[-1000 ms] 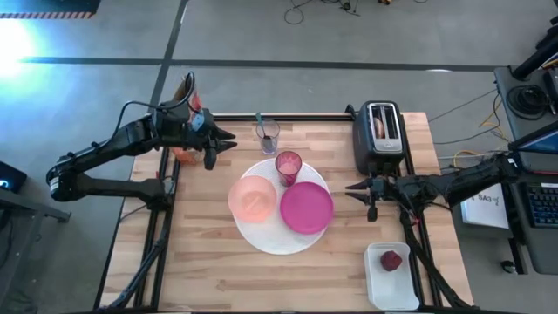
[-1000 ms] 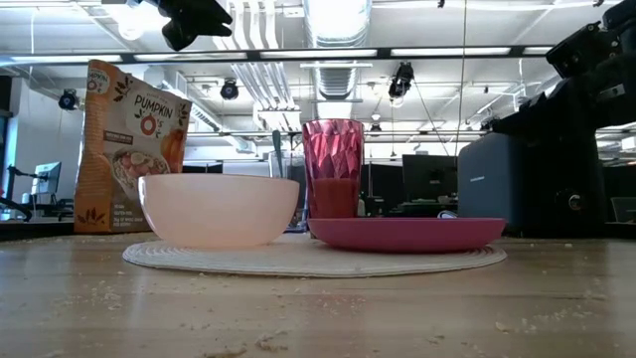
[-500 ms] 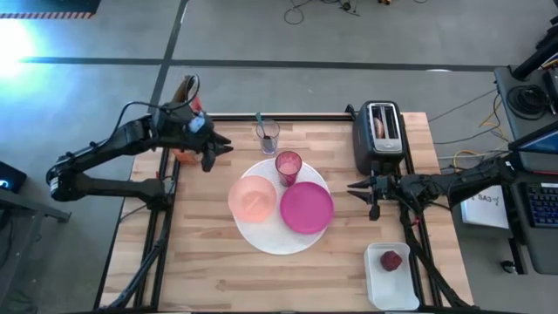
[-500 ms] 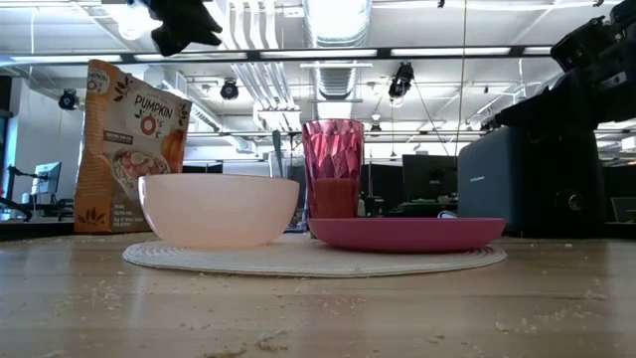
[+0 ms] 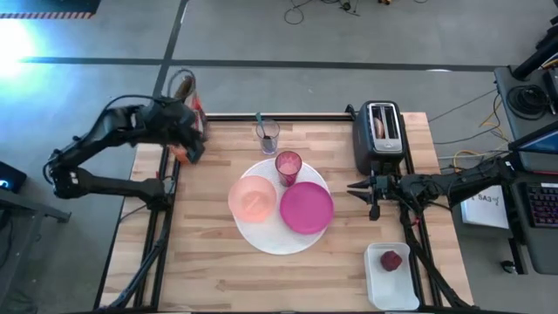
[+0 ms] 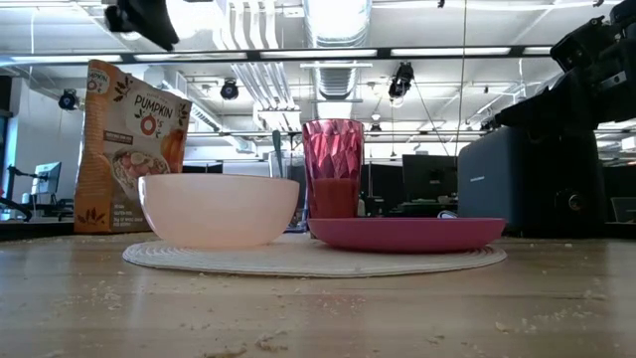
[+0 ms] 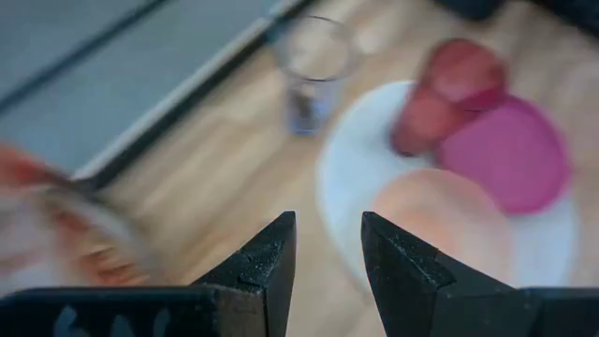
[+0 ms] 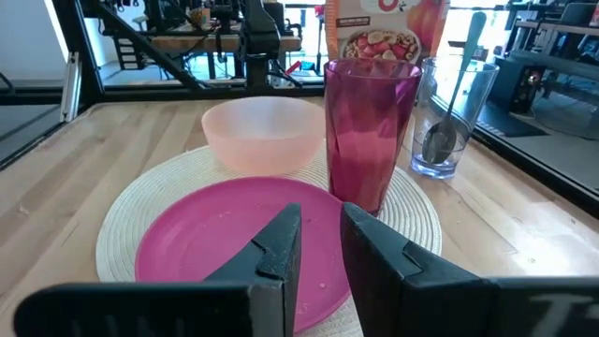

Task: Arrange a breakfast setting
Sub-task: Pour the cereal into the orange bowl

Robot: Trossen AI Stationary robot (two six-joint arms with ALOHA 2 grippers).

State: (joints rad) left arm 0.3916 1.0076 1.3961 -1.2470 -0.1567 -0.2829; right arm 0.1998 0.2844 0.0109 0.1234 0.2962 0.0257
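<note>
Left gripper [image 7: 328, 239] is held empty, fingers parted by a narrow gap, up over the table's far-left corner beside the cereal bag [image 5: 185, 92]; likely positioned for picking the bag, though no contact is seen. Right gripper [image 8: 320, 234] is parked low next to the toaster [image 5: 382, 135], fingers slightly apart, nothing gripped, aimed across at the setting.

Placemat [image 5: 261, 234] is laid mid-table as the base. On it are set the peach bowl [image 5: 252, 198], the magenta plate [image 5: 306, 208] and the pink cup [image 5: 289, 164], grouped closely, so the core layout reads as done. Bowl and plate are seen empty.

Outstanding items, judged from placement:
- Spoon [image 8: 447, 103] is kept standing in a clear glass [image 5: 268, 135] just behind the mat, off the setting.
- Bagel [image 5: 378, 124] is seated in a toaster slot.
- Red fruit [image 5: 391, 260] is left in a white tray [image 5: 377, 281] at the near-right corner, well apart from the mat.
</note>
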